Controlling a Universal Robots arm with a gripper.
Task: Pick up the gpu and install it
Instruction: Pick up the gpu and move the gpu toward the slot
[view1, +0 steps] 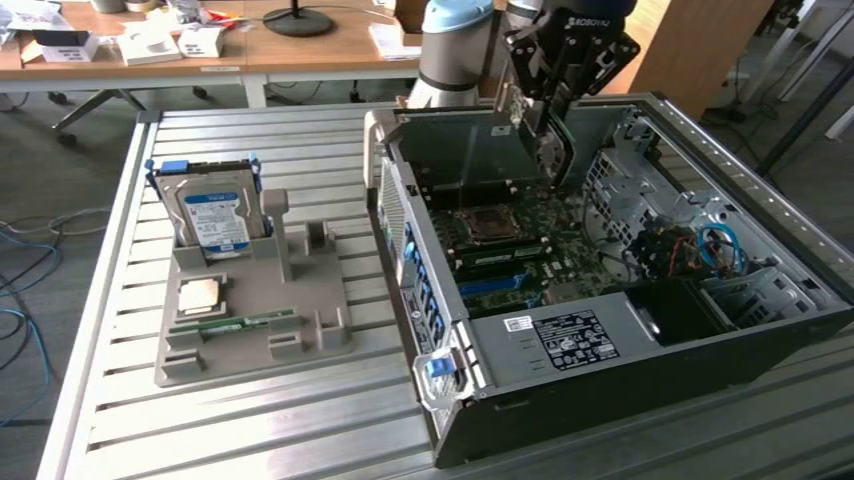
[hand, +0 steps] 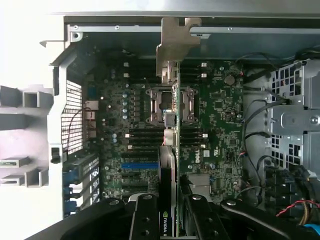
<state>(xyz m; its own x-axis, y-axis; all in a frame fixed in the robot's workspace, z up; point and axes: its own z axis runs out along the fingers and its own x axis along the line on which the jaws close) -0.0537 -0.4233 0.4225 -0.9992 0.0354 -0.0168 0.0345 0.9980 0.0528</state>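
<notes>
Between the jaws, closed firmly on it, the gpu hangs upright and edge-on, its metal bracket close to a case wall. The pick-up therefore looks done. The card is held over the motherboard inside the open computer case, crossing above the processor socket. It does not appear pressed into any slot, so seating it seems to be what is left. Out on the tabletop, the grey holder carries the hard drive and the memory stick.
</notes>
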